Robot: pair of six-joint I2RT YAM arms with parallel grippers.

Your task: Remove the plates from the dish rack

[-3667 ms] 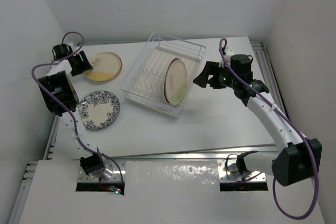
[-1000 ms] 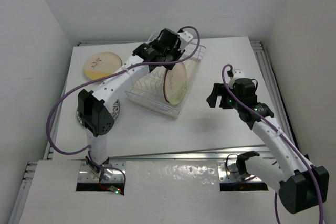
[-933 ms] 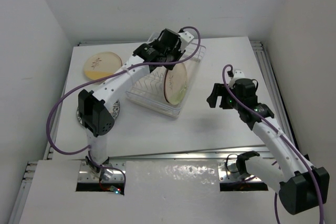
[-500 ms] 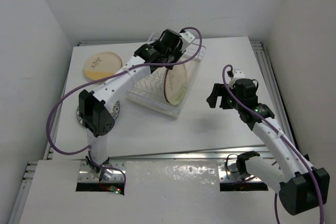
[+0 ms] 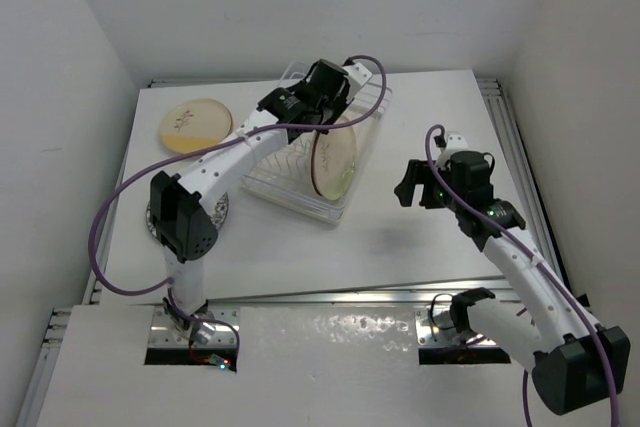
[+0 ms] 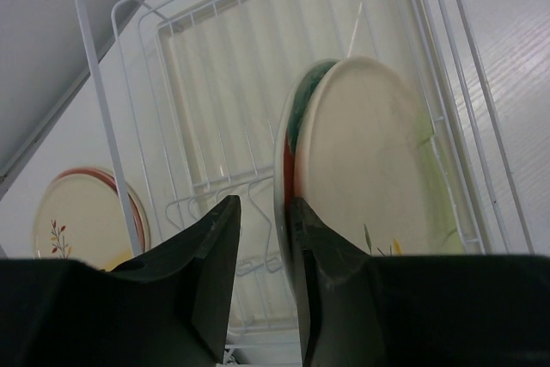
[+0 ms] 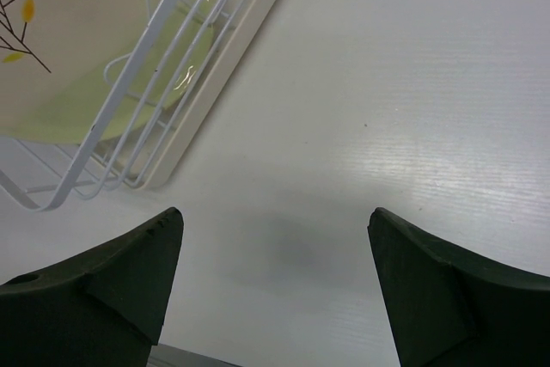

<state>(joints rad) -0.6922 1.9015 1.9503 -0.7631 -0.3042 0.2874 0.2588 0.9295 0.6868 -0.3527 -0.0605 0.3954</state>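
The clear dish rack holds two plates standing on edge: a cream plate with a sprig motif, and a red-and-teal plate close behind it. My left gripper is over their top edges. In the left wrist view the left gripper is open a little, and the red-and-teal plate's rim runs down between the fingers, against the right one. My right gripper is wide open and empty over bare table right of the rack. The cream plate shows through the wires.
A cream plate with a red rim lies flat at the table's far left. A blue-and-white plate lies near the left arm's elbow, mostly hidden by it. White walls close in on three sides.
My left arm has swung from the far-left plate over to the rack and has settled on the plates' top edge. My right arm has drawn back from the rack.
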